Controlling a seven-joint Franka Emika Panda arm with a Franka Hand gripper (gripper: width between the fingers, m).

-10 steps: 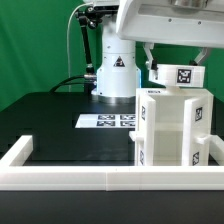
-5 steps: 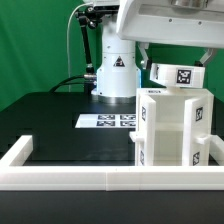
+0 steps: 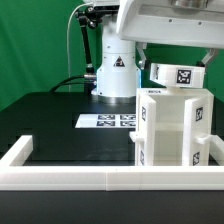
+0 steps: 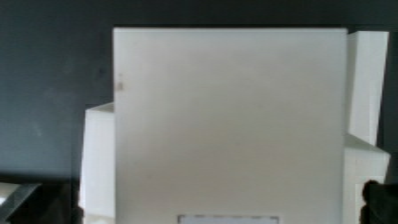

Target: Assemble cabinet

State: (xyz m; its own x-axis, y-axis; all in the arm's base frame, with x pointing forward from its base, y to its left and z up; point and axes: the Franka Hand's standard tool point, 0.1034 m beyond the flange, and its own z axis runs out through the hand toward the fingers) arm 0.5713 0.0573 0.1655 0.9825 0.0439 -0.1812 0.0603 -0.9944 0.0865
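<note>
The white cabinet body (image 3: 170,128) stands upright on the black table at the exterior view's right, with tags on its side faces. A smaller white tagged piece (image 3: 178,74) lies across its top. My gripper (image 3: 175,60) hangs directly over that piece, open, with one dark finger on each side and clear of it. In the wrist view the piece's plain white face (image 4: 231,110) fills most of the picture, and the gripper (image 4: 196,200) straddles it with the dark fingertips (image 4: 18,198) at the picture's two edges, apart from the piece.
The marker board (image 3: 105,121) lies flat on the table to the exterior view's left of the cabinet. A low white border frame (image 3: 60,178) runs along the table's near edge and sides. The arm's base (image 3: 113,70) stands behind, before a green backdrop.
The jaws have spread apart and let go of the top piece, which has settled slightly on the cabinet body. The arm itself has hardly moved.
</note>
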